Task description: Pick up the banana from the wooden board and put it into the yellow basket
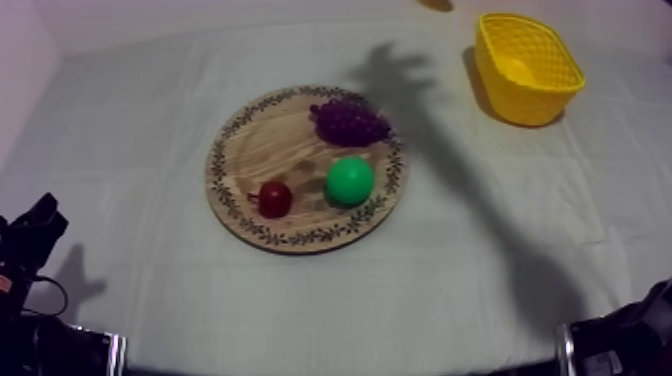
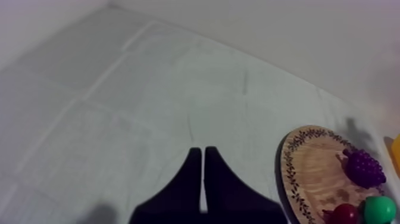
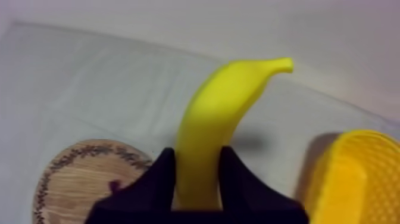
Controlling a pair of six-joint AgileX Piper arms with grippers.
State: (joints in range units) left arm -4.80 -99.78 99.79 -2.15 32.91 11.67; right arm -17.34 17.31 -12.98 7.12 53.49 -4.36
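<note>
My right gripper [image 3: 197, 158] is shut on the lower part of a yellow banana [image 3: 221, 101], which stands upright above the cloth between the round wooden board [image 3: 77, 173] and the yellow basket [image 3: 351, 179]. In the top view the basket [image 1: 528, 68] sits at the far right and the board [image 1: 262, 150] in the middle. A small yellow-orange bit [image 1: 436, 4] shows at the far edge, left of the basket. My left gripper [image 2: 202, 152] is shut on nothing, its fingers a narrow wedge over bare cloth left of the board [image 2: 309, 173]; it rests low at the left [image 1: 38, 225].
On the board lie a bunch of purple grapes [image 1: 348, 122], a green ball [image 1: 350, 181] and a small red fruit [image 1: 275, 198]. An arm's shadow falls across the cloth between board and basket. A black part of the right arm [image 1: 620, 335] sits at the lower right.
</note>
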